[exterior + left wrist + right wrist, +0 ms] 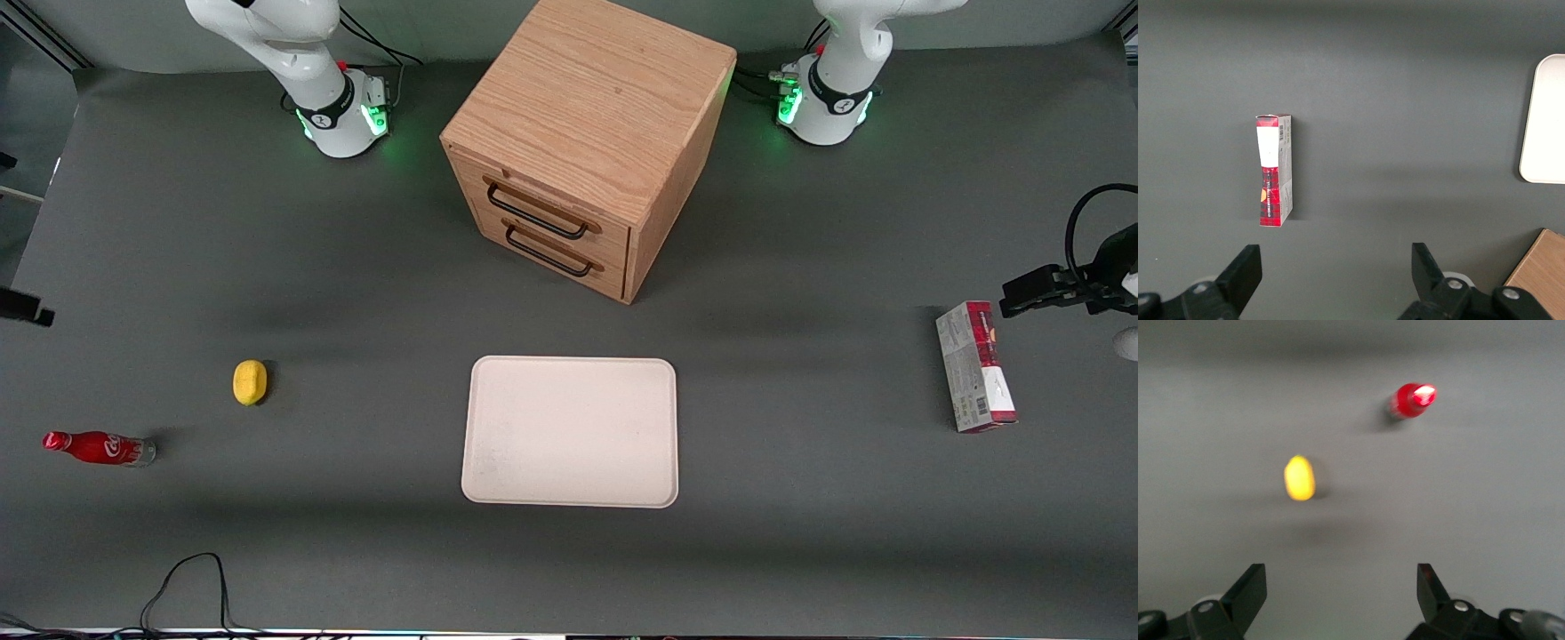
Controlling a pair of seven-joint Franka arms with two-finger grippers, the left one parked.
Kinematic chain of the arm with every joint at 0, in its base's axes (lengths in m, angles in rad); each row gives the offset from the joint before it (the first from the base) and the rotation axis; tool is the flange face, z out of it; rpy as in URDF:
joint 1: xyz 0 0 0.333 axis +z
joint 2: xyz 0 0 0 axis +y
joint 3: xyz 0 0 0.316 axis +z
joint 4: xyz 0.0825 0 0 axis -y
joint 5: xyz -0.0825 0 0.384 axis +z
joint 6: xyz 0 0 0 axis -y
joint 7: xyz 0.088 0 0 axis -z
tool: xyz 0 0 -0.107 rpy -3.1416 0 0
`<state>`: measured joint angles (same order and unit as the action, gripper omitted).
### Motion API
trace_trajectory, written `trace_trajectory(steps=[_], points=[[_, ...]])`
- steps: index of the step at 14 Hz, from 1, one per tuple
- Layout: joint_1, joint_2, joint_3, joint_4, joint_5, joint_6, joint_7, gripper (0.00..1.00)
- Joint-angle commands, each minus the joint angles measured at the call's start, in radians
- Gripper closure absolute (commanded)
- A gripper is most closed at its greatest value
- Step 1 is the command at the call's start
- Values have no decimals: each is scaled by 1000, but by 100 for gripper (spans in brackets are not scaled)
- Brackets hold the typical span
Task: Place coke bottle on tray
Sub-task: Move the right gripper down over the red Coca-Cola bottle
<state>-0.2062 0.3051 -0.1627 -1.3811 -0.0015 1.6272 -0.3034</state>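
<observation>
**Table stock: bottle at the working arm's end, tray unloaded**

1. Small slim red coke bottle (99,448) with white script logo, red cap and clear silvery base. In the front view its cap points toward the table's edge at the working arm's end. Nothing touches it. The right wrist view shows it from above as a red cap and shoulder (1413,399).

2. Large flat cream-white rectangular tray (570,432) with rounded corners and a low raised rim. Mid-table, nearer the front camera than the cabinet, well apart from the bottle. Nothing lies on it. Two corners show in the left wrist view.

3. Yellow lemon-like lump (250,382), on the cloth between bottle and tray, near the bottle and slightly farther from the front camera than it. Also seen from above (1299,477).

4. Light oak wooden drawer cabinet (589,142) with two dark wire handles, set at an angle, drawers shut.

5. Red-and-grey carton (974,366), toward the parked arm's end of the table; also in the left wrist view (1275,171).

6. Right arm's gripper (1341,587), raised above the cloth and looking down on lump and bottle. Fingers (1248,590) wide apart, holding nothing.
</observation>
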Motion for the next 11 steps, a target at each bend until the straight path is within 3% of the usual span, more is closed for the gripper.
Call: trace_trajectory(steps=[1, 5, 11], points=[[-59, 178, 6, 201, 0, -27, -71, 0], [-82, 291, 26, 249, -2, 110, -80, 0], [-194, 439, 186, 304, -8, 183, -125, 0]])
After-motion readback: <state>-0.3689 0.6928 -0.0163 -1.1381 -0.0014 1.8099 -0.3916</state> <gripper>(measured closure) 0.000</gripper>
